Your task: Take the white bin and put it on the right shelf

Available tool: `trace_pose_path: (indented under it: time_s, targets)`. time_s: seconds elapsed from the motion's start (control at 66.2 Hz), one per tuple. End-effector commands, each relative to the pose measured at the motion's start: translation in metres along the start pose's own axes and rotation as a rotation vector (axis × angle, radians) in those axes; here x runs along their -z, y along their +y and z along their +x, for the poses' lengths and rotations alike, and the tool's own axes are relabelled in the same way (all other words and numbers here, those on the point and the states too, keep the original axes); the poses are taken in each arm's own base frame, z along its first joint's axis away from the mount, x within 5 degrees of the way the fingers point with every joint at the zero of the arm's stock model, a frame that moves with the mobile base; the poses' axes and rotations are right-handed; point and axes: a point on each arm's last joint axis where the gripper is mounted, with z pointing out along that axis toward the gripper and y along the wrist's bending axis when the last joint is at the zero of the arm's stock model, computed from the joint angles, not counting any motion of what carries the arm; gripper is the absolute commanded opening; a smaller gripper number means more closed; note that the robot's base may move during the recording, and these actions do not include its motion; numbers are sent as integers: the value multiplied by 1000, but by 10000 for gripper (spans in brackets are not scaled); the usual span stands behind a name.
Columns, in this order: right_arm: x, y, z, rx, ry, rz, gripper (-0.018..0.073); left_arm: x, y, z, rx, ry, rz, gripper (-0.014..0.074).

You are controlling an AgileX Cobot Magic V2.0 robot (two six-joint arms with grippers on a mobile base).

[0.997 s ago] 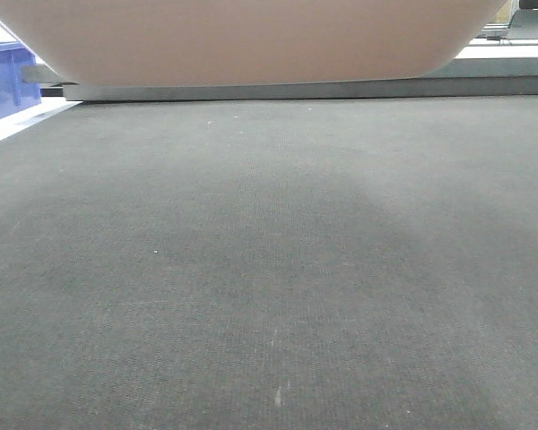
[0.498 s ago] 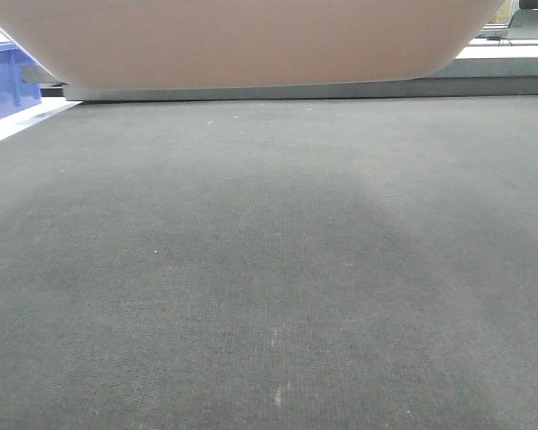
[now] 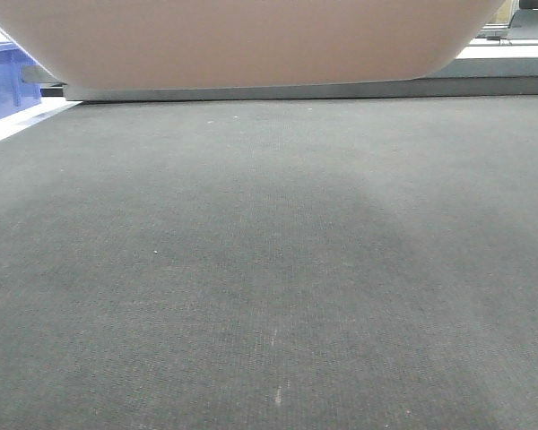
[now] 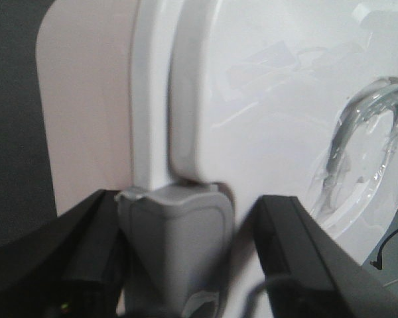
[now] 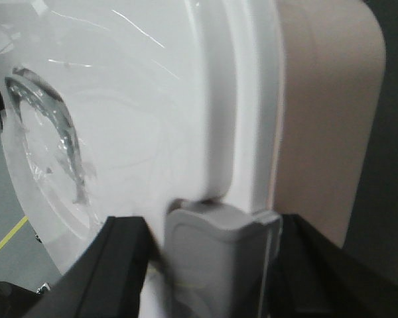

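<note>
The white bin (image 3: 251, 40) fills the top of the front view, its pinkish underside hanging above a dark mat. In the left wrist view its glossy white lid (image 4: 265, 99) with a recessed handle (image 4: 365, 126) fills the frame. My left gripper (image 4: 179, 255) straddles the rim at a grey clasp (image 4: 176, 232), one finger on the pinkish wall side and one on the lid. In the right wrist view my right gripper (image 5: 212, 265) grips the bin (image 5: 139, 99) the same way at its other grey clasp (image 5: 215, 245). Neither gripper shows in the front view.
A dark grey mat (image 3: 269, 269) spreads below the bin. A grey metal rail (image 3: 341, 90) runs behind it; I cannot tell whether it belongs to the right shelf. A blue crate (image 3: 4, 81) stands at the far left.
</note>
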Motion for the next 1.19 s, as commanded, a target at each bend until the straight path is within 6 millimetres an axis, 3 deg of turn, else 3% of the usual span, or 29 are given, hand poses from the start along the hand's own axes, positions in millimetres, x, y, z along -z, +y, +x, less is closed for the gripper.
trace_pose_path:
  time_s: [0.0,1.178]
  targets:
    - [9,31,-10,-1,-63,-197,425,8,-24,-14,-2,-104,126,274]
    - [9,31,-10,-1,-64,-197,425,8,-24,-14,-2,-104,126,274]
